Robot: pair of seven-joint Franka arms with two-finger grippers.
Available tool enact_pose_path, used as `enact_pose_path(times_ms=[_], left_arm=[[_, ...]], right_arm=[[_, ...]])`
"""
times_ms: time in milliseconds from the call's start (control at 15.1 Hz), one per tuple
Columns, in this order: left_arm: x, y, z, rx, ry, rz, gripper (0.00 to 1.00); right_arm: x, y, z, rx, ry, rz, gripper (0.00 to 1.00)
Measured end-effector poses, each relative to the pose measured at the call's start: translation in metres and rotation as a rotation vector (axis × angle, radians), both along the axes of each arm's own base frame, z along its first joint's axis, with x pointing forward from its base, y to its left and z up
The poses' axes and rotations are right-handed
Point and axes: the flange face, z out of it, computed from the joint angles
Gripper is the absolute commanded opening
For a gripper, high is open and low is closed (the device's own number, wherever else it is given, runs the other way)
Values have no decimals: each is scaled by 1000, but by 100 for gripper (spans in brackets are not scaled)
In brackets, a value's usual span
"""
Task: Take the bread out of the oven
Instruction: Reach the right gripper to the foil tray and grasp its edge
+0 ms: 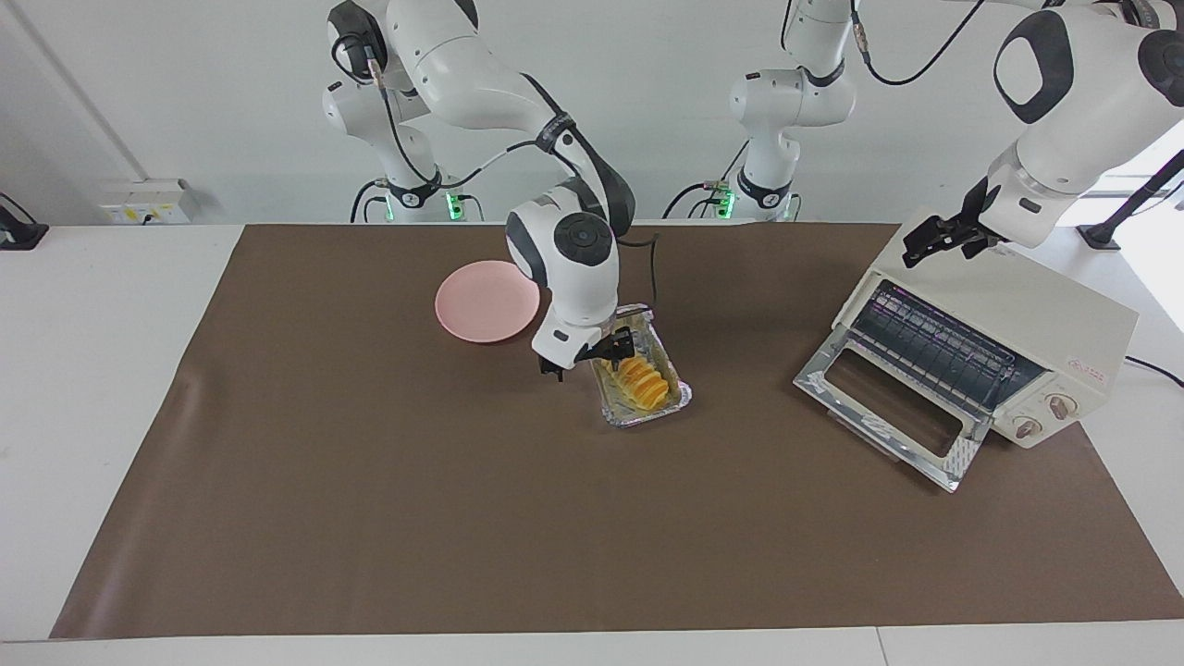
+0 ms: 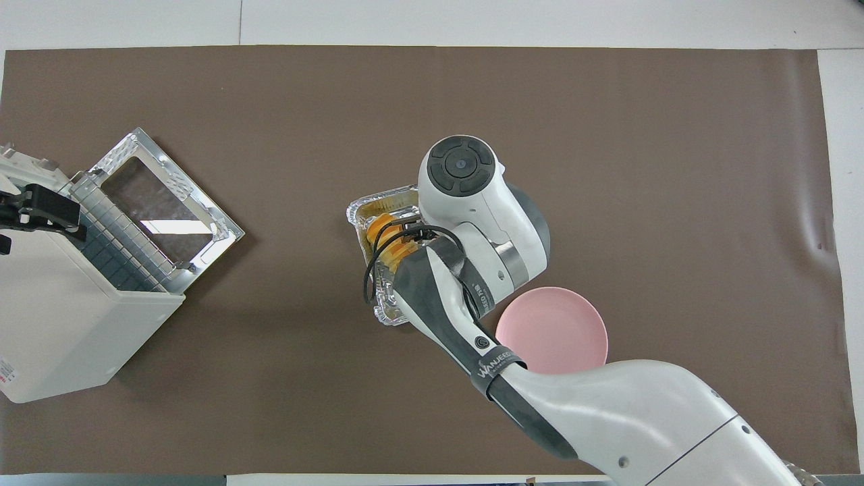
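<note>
The bread (image 1: 638, 381) is a golden ridged loaf lying in a silver foil tray (image 1: 649, 417) on the brown mat at the middle of the table. In the overhead view the bread (image 2: 386, 244) and tray (image 2: 387, 314) show partly under the right arm. My right gripper (image 1: 587, 363) is low at the tray's side nearer the pink plate, beside the bread. The cream oven (image 1: 1017, 310) stands at the left arm's end, its glass door (image 1: 888, 407) dropped open and its wire rack bare. My left gripper (image 1: 928, 246) is over the oven's top front edge (image 2: 40, 210).
A pink plate (image 1: 487, 301) lies on the mat next to the tray, nearer the robots; it also shows in the overhead view (image 2: 553, 329). The open oven door (image 2: 162, 202) juts out over the mat toward the tray.
</note>
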Motion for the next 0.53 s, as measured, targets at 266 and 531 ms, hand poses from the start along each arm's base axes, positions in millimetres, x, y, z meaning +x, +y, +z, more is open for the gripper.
enact_pose_path(times_ms=[266,531], left_arm=[[-12,1,9,-4,-6,0,100],[-14,0,10,-5,-8,-3,100]], right_arm=[[-1,-1,-18,3,-38,58,76],[-2,0,-24,7,-54,104,0]])
